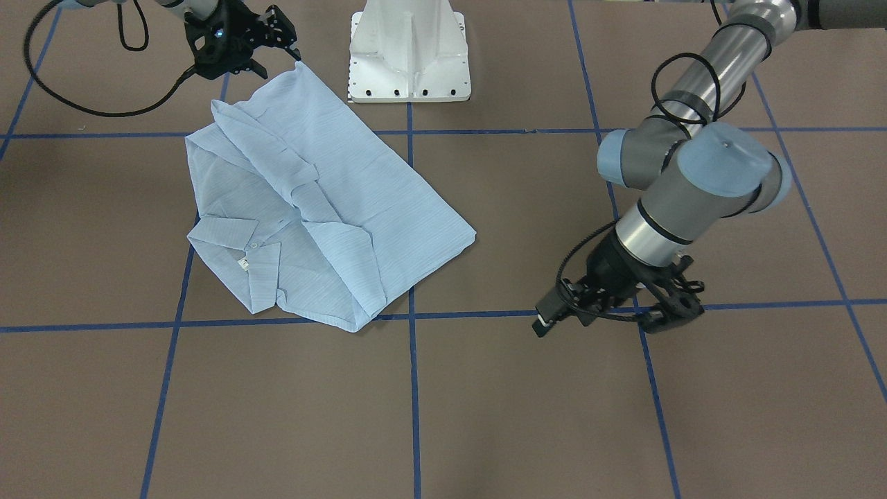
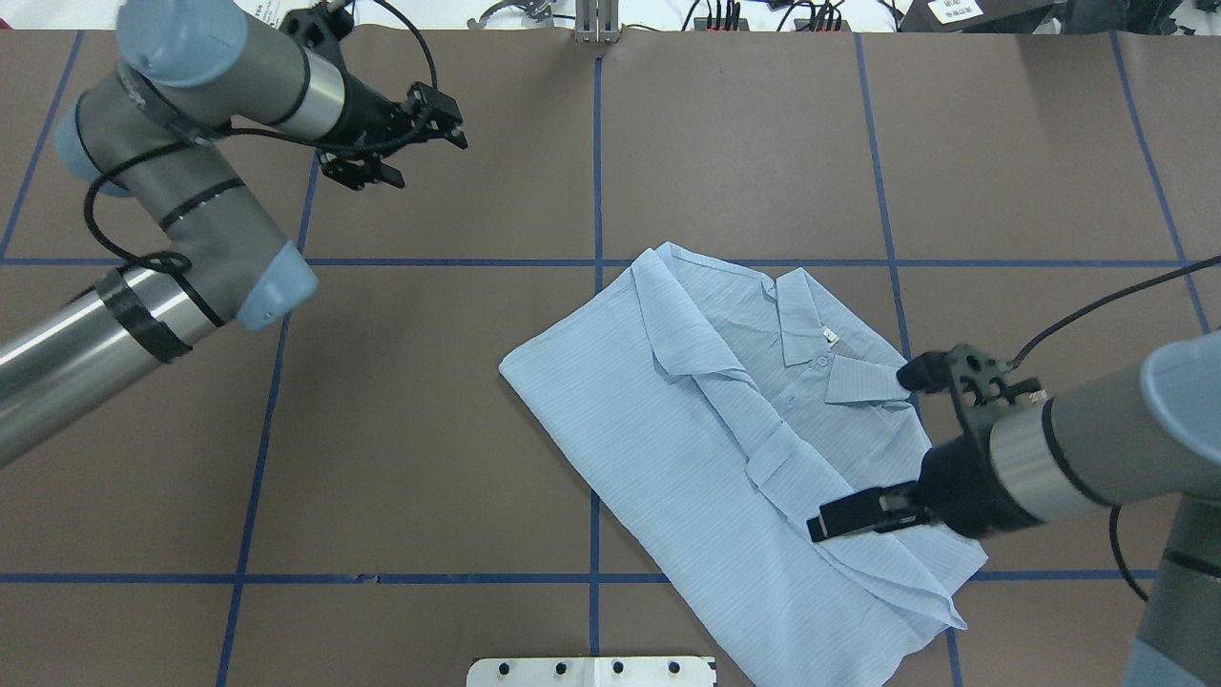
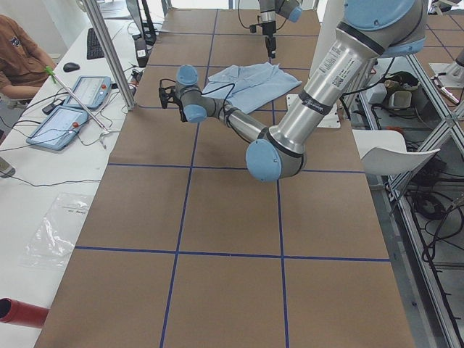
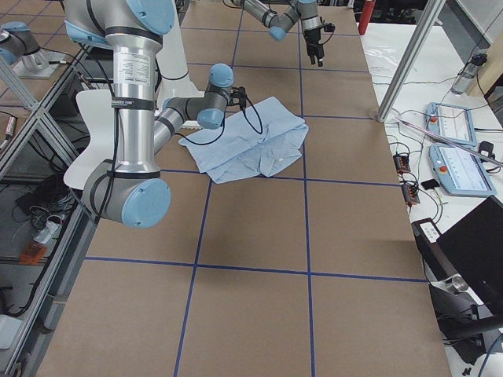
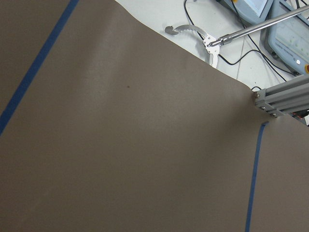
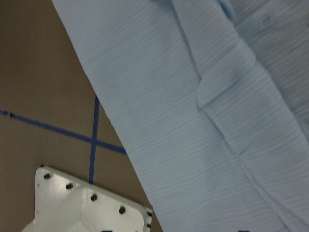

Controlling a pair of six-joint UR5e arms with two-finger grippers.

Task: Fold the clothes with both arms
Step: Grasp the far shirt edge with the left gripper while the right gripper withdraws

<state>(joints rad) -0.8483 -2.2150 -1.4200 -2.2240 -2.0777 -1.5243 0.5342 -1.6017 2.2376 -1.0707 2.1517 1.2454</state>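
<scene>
Overhead exterior is showing you the shirt (image 2: pixel 668 429) lying diagonally under the wide-open, empty right gripper (image 2: pixel 857 451), while the left gripper (image 2: pixel 429 160), also open and empty, is hovering well apart.

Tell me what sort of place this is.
Probably a robotics lab: a left arm and right arm over a table gridded with tape lines, pendants on a side bench, an operator seated beside.
</scene>
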